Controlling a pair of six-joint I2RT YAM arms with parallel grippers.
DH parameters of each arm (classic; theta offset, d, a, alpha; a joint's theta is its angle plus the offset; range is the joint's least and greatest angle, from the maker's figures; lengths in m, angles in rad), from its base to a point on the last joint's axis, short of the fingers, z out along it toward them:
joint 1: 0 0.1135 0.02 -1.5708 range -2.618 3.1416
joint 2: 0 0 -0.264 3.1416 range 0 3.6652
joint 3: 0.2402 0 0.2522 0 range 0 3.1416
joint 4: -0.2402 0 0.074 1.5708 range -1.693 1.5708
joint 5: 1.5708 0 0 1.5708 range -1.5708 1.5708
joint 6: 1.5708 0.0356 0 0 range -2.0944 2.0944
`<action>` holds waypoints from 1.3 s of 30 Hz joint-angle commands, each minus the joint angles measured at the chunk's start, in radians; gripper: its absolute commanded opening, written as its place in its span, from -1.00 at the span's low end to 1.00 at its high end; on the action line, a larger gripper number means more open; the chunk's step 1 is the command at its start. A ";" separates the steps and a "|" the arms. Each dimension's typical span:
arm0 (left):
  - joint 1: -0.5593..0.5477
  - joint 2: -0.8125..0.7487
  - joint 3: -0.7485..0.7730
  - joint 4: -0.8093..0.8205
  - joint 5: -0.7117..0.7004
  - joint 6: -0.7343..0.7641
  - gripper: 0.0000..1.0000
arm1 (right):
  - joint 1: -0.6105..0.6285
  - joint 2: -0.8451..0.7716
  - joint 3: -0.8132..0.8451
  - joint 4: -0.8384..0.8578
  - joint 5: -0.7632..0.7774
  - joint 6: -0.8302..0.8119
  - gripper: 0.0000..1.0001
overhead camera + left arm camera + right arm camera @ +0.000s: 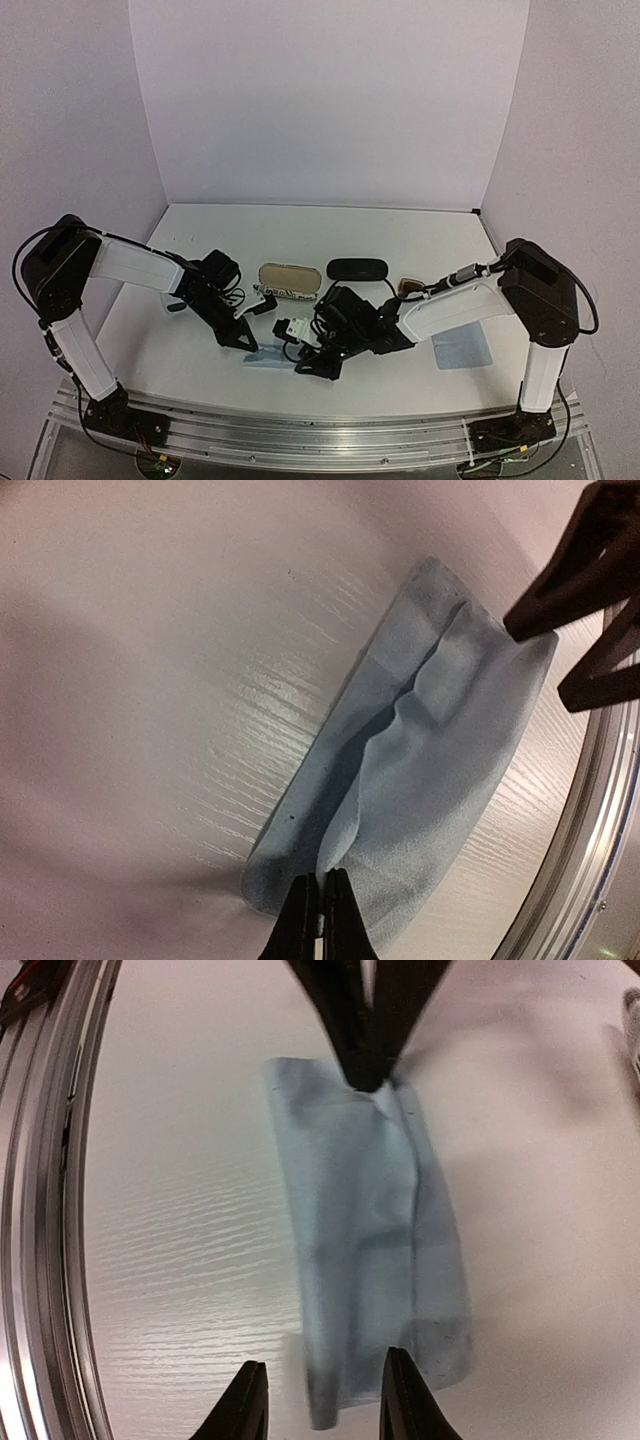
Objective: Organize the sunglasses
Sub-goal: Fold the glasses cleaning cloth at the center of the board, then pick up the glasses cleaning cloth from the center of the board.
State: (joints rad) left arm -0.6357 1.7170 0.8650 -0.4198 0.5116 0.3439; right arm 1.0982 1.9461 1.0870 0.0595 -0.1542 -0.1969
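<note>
Between the left fingers (297, 925), pressed fully together, sits one short edge of the pale blue cloth (430, 740); the pinch is low against the counter (150, 680), and the cloth runs away from it folded lengthwise, with a raised crease down its middle; at the opposite end the right fingers (245, 1405) stand partly open astride the cloth, one to each side of its corner, holding nothing.

The step in hand looks like the folding or straightening of this cloth, not yet the glasses themselves; the next move probably calls for the right fingers either to close on that loose end or to lift away without dragging it, while the left pinch keeps the fold together.

At the left of the counter, beside the left arm's forearm, lie what appear to be the white sunglasses (291, 328), loose on the counter; farther out from the right fingers, beside that arm's forearm, lie the brown sunglasses (410, 288), also loose; neither pair is in a case.

Beyond the left fingers the open case (288, 281) shows a tan lining and seems empty; next to it the black case (357, 269) is closed, its contents hidden; a second cloth (462, 347) lies flat under the right arm.
</note>
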 commanded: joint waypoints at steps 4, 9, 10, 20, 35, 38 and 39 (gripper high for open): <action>0.005 0.009 0.029 -0.003 -0.009 0.014 -1.00 | 0.057 0.005 0.009 0.010 0.082 -0.120 -0.36; 0.005 0.011 0.027 -0.001 -0.012 0.014 -1.00 | 0.062 0.014 0.003 0.009 0.116 -0.143 -0.39; 0.005 0.013 0.026 0.000 -0.014 0.013 -1.00 | 0.062 0.022 0.002 0.008 0.131 -0.144 -0.41; 0.006 0.014 0.031 -0.009 -0.020 0.022 -1.00 | 0.063 0.060 0.014 0.007 0.147 -0.157 -0.76; 0.031 -0.003 0.067 -0.067 0.012 0.104 -0.45 | 0.022 0.018 0.027 0.006 0.017 -0.011 -1.00; 0.059 -0.043 0.067 -0.083 0.037 0.179 -0.17 | -0.009 0.010 0.028 0.008 -0.057 0.058 -1.00; 0.071 -0.060 0.063 -0.076 0.042 0.213 -0.12 | -0.015 0.009 0.029 0.008 -0.066 0.066 -1.00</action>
State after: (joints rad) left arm -0.6049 1.7217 0.8986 -0.4669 0.5114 0.4403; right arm 1.1213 1.9881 1.0847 0.0663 -0.1121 -0.2317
